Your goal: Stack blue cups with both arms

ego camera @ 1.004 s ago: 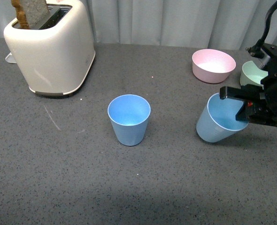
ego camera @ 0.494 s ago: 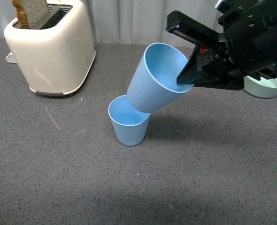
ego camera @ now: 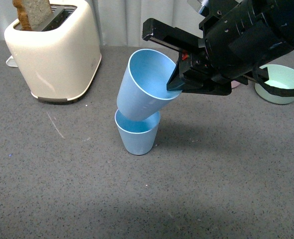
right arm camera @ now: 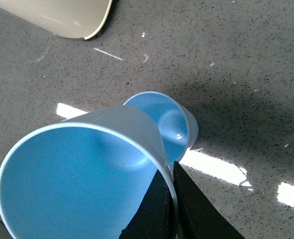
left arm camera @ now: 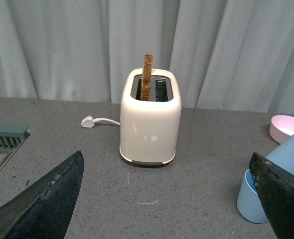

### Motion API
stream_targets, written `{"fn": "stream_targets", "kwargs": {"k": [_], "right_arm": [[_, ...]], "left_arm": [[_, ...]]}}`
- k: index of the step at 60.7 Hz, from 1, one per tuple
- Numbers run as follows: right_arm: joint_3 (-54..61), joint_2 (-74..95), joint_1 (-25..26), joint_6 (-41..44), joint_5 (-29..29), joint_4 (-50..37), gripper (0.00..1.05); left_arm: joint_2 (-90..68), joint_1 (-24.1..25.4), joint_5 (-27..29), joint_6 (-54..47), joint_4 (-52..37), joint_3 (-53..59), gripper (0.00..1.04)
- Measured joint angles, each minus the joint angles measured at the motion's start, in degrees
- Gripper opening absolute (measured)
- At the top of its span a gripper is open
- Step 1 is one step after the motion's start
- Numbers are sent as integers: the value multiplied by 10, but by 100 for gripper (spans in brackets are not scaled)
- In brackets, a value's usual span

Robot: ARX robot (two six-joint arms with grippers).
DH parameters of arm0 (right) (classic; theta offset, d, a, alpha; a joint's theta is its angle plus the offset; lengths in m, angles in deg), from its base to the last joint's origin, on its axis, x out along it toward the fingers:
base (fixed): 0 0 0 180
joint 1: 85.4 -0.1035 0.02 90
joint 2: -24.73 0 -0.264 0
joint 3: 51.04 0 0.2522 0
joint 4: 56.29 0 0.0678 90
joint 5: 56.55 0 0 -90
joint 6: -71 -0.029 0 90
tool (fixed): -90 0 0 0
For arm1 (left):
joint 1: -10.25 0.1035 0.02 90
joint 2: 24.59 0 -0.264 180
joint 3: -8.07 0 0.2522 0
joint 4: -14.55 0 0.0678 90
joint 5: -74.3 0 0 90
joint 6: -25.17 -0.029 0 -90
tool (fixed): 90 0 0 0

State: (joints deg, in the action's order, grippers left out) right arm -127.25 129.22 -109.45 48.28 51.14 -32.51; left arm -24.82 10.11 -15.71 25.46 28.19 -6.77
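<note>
Upper cup (ego camera: 142,89), lower cup (ego camera: 136,138): same plain light blue, no pattern.
Bench (ego camera: 62,189): dark grey, fine pale speckle.
Toaster (ego camera: 57,55): cream; toast (ego camera: 35,11) brown.
Bowl (ego camera: 281,84): pale mint green.
Second bowl (left arm camera: 286,127): pink.
Curtain (ego camera: 137,20): pale grey.
Right arm (ego camera: 251,35): black, small red spot, possibly label.

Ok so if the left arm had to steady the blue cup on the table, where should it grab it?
Probably low on the outer wall of the standing cup, coming from the robot's left. It is upright, and the tilted cup in the right tool crowds its mouth, so rim and right side are blocked.
</note>
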Motion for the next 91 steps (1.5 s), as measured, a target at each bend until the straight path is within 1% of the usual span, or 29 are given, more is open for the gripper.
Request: {"fn": "stream_targets", "kwargs": {"k": [2, 4, 15, 19, 22, 28, 34, 36, 38, 44, 46, 48, 49, 50, 51, 52, 53, 55, 58, 60, 61, 65, 68, 70, 71, 73, 74, 77, 91], "right_arm": [[0, 1, 0, 0, 1, -1, 1], [-1, 1, 0, 0, -1, -1, 5], [0, 1, 1, -2, 4, -20, 35], [3, 0, 2, -2, -5, -39, 47], [10, -4, 3, 1, -13, -56, 54], [29, -19, 4, 25, -64, -103, 72], [31, -28, 5, 37, -71, -109, 88], [31, -29, 5, 40, -71, -110, 95], [31, -29, 6, 41, -71, -110, 97], [34, -29, 6, 45, -76, -112, 94], [56, -28, 1, 67, -129, -175, 91], [103, -28, -2, 106, -227, -307, 84], [116, -28, -2, 111, -250, -339, 82], [143, -28, -2, 131, -289, -403, 79], [157, -29, -2, 139, -305, -435, 77], [184, -33, 2, 158, -332, -489, 74], [198, -36, 4, 163, -345, -516, 72], [248, -51, 16, 185, -373, -603, 65], [288, -73, 30, 198, -373, -669, 58], [318, -100, 45, 206, -370, -712, 50], [325, -108, 49, 208, -367, -719, 49], [368, -147, 68, 216, -350, -757, 36], [393, -159, 78, 219, -340, -773, 29], [417, -169, 87, 221, -330, -773, 22], [424, -172, 90, 221, -328, -773, 20], [445, -184, 98, 223, -318, -771, 13], [459, -195, 104, 224, -312, -768, 8], [476, -217, 113, 227, -302, -763, 1], [540, -328, 152, 227, -266, -721, 1]], "left_arm": [[0, 0, 0, 0, 0, 0, 98], [0, 0, 0, 0, 0, 0, 98], [0, 0, 0, 0, 0, 0, 98], [0, 0, 0, 0, 0, 0, 98], [0, 0, 0, 0, 0, 0, 98], [0, 0, 0, 0, 0, 0, 98], [0, 0, 0, 0, 0, 0, 98], [0, 0, 0, 0, 0, 0, 98], [0, 0, 0, 0, 0, 0, 98], [0, 0, 0, 0, 0, 0, 98], [0, 0, 0, 0, 0, 0, 98], [0, 0, 1, 0, 0, 0, 98], [0, 0, 0, 0, 0, 0, 98], [0, 0, -1, 0, 0, 0, 98], [0, 0, -1, 0, 0, 0, 98], [0, 0, 0, 0, 0, 0, 98], [0, 0, 0, 0, 0, 0, 98], [0, 0, 1, 0, 0, 0, 98], [0, 0, 2, 0, 0, 0, 98], [0, 0, 2, 0, 0, 0, 98], [0, 0, 2, 0, 0, 0, 98], [0, 0, 1, 0, 0, 0, 98], [0, 0, 0, 0, 0, 0, 98], [0, 0, 0, 0, 0, 0, 98], [0, 0, 0, 0, 0, 0, 98], [0, 0, 0, 0, 0, 0, 98], [0, 0, 0, 0, 0, 0, 98], [0, 0, 0, 0, 0, 0, 98], [0, 0, 0, 0, 0, 0, 98]]}}
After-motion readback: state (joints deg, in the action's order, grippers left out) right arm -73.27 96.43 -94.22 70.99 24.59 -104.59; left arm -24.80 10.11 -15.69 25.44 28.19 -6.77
